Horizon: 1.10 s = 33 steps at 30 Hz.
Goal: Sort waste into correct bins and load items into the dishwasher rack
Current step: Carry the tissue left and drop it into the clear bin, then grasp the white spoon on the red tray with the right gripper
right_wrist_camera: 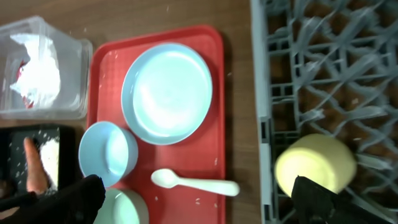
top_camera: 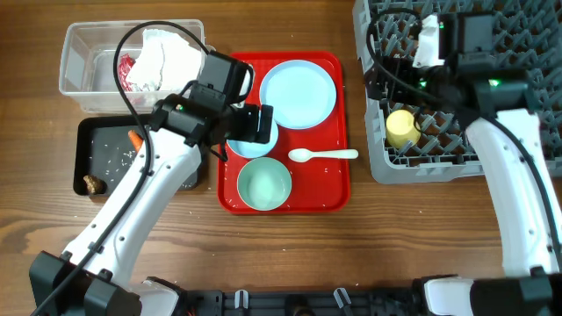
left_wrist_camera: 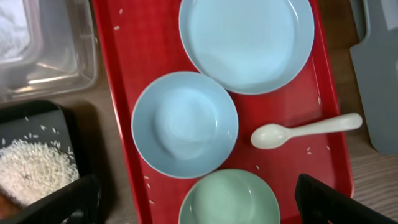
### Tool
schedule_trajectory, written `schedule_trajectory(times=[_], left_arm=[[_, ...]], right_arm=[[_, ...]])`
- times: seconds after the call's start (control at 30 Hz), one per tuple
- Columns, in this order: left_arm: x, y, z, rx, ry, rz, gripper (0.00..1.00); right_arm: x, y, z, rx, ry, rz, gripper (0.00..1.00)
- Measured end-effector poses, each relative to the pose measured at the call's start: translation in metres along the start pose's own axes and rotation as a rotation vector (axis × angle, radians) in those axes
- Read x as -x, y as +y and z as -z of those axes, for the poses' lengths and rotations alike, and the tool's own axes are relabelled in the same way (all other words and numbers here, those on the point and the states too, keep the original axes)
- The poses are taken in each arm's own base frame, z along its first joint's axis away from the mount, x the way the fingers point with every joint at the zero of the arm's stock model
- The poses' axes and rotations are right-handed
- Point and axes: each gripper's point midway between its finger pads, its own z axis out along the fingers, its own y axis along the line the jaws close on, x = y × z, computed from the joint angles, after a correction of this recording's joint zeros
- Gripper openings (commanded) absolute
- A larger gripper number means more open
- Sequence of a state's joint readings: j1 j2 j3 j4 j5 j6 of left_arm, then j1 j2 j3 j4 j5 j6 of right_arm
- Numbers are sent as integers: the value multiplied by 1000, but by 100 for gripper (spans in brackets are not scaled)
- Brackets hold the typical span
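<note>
On the red tray (top_camera: 334, 189) lie a light-blue plate (top_camera: 299, 94), a light-blue bowl (left_wrist_camera: 185, 123), a pale-green bowl (top_camera: 263, 184) and a white spoon (top_camera: 323, 155). My left gripper (left_wrist_camera: 198, 186) hangs open above the two bowls, holding nothing. A yellow cup (top_camera: 402, 128) sits in the grey dishwasher rack (top_camera: 492, 26). My right gripper (right_wrist_camera: 196, 193) is open and empty, high over the rack's left edge. The clear tub (top_camera: 83, 53) holds a white napkin (top_camera: 167, 57) and a red wrapper (top_camera: 127, 72). The black tray (top_camera: 88, 132) holds rice (left_wrist_camera: 31, 168), a carrot (right_wrist_camera: 32, 163) and a brown lump (top_camera: 91, 183).
A few loose rice grains (left_wrist_camera: 117, 27) dot the red tray. Bare wood table (top_camera: 351, 254) lies in front of the tray and between the tray and the rack. My left arm (top_camera: 132, 211) crosses the black tray's right end.
</note>
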State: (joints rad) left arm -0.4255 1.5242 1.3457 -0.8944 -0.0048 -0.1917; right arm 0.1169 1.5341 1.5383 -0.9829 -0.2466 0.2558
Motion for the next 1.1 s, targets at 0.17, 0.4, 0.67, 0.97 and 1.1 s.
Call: schedule_trajectory(times=[0.17, 0.4, 0.67, 0.97, 1.1], left_arm=[[-1, 8, 0, 46, -3, 143, 100], [4, 29, 2, 146, -50, 357, 100], [13, 113, 10, 266, -114, 693, 100], [8, 164, 18, 293, -148, 972, 100], [8, 163, 18, 287, -147, 981, 100]], right_arm=[[-23, 20, -35, 31, 126, 58, 96], [-65, 43, -71, 29, 295, 126, 90], [-102, 45, -106, -14, 324, 161, 81], [-126, 37, -149, -62, 249, 258, 85], [-132, 34, -151, -49, 266, 439, 89]])
